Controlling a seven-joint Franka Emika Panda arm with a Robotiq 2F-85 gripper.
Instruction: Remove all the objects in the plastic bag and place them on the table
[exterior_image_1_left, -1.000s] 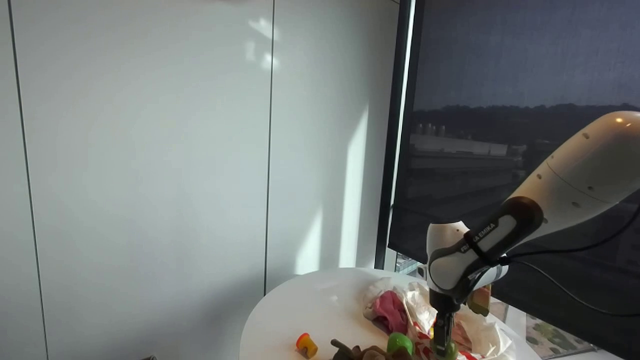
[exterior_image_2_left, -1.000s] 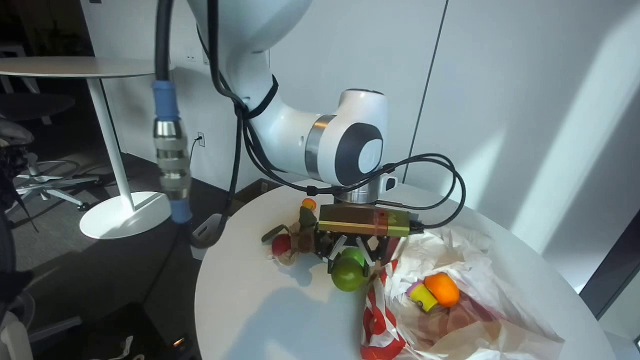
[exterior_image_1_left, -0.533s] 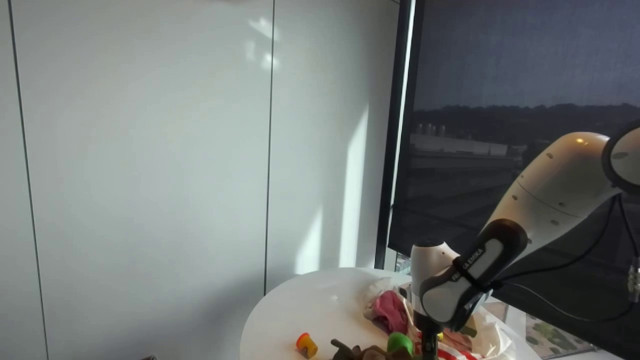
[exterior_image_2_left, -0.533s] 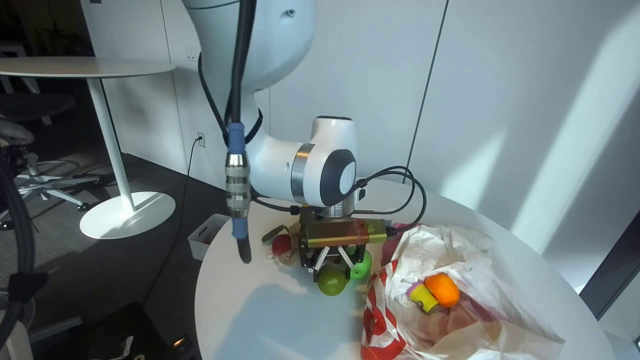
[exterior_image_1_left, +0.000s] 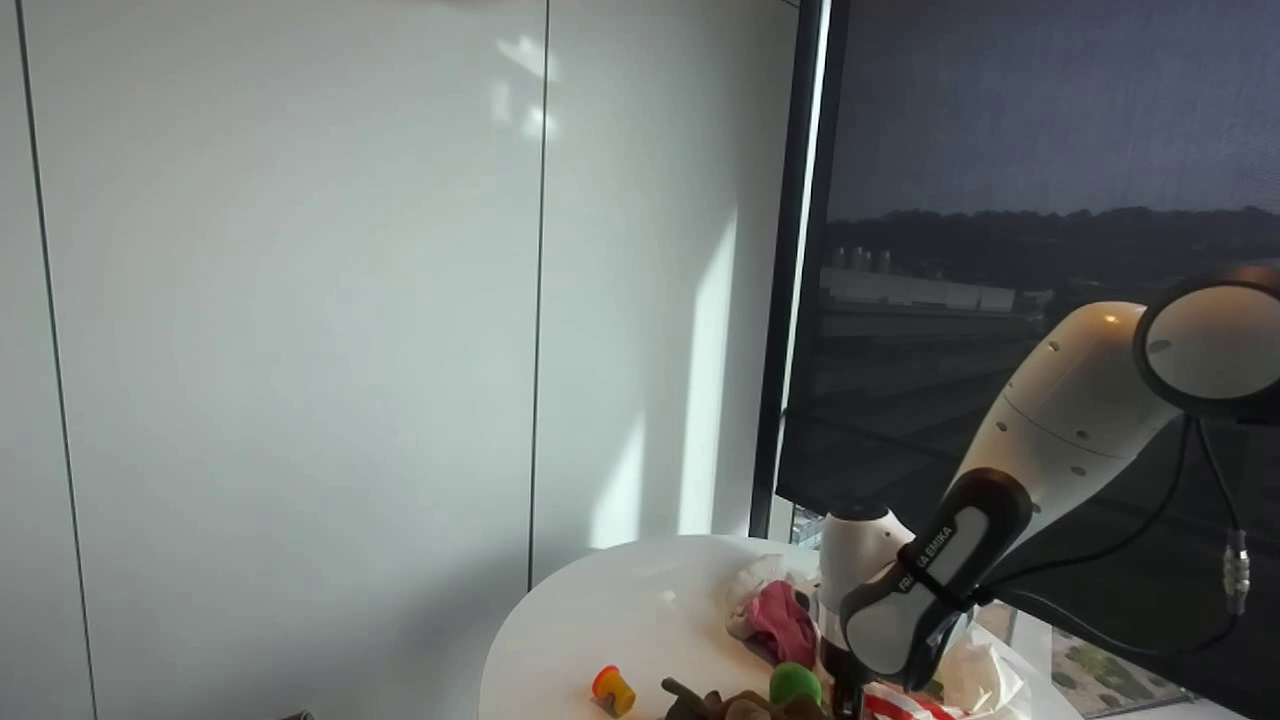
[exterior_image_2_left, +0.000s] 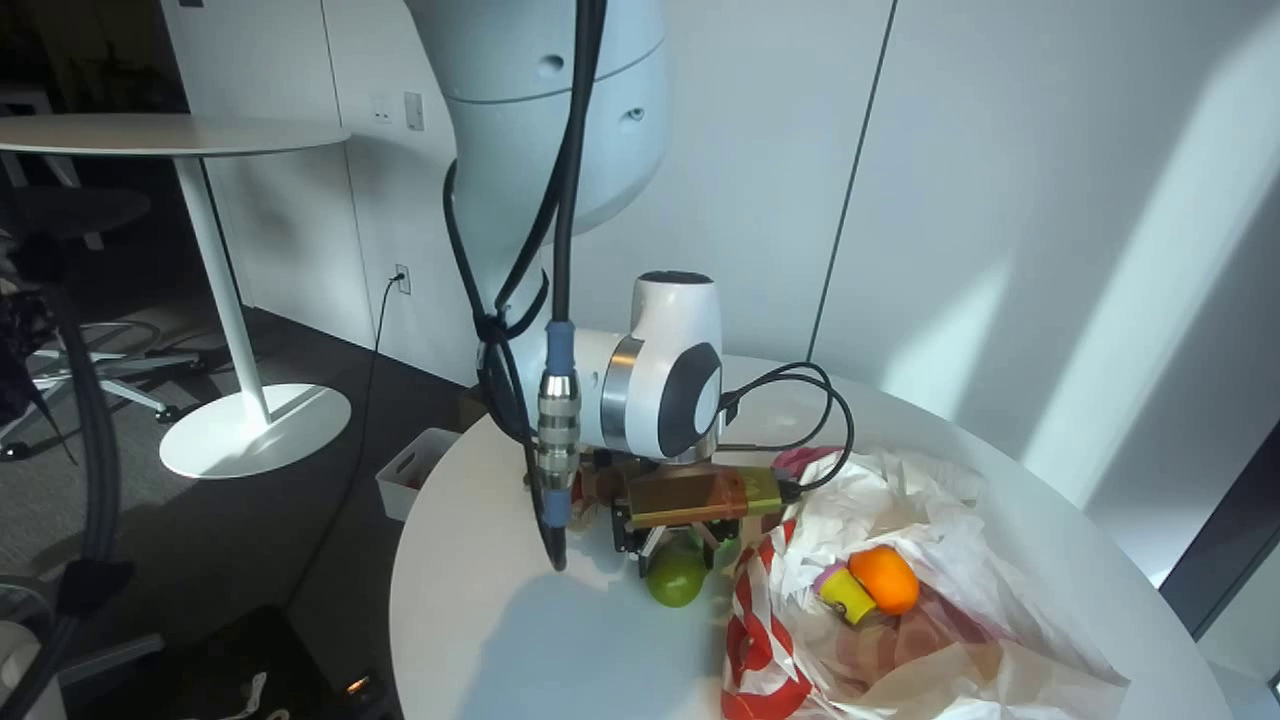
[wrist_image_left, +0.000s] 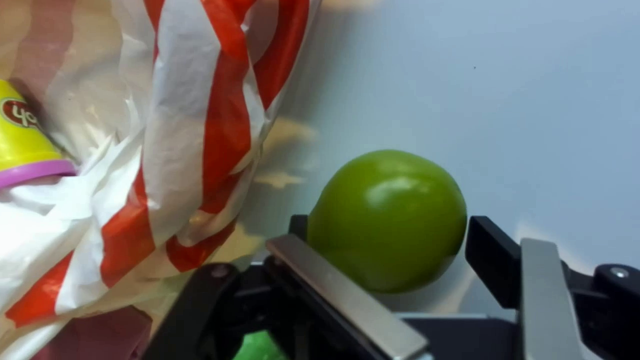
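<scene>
One gripper (wrist_image_left: 387, 228) straddling a green fruit (wrist_image_left: 392, 205), clamped or loose being hard to tell, yellow tub (exterior_image_2_left: 847, 596) and orange fruit (exterior_image_2_left: 887, 579) lying inside the plastic bag (exterior_image_2_left: 940, 525).

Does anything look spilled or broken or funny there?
Nothing looks spilled or broken. But the yellow tub lies on its side in the crumpled plastic bag, purple lid on; tubs usually stand up.
</scene>
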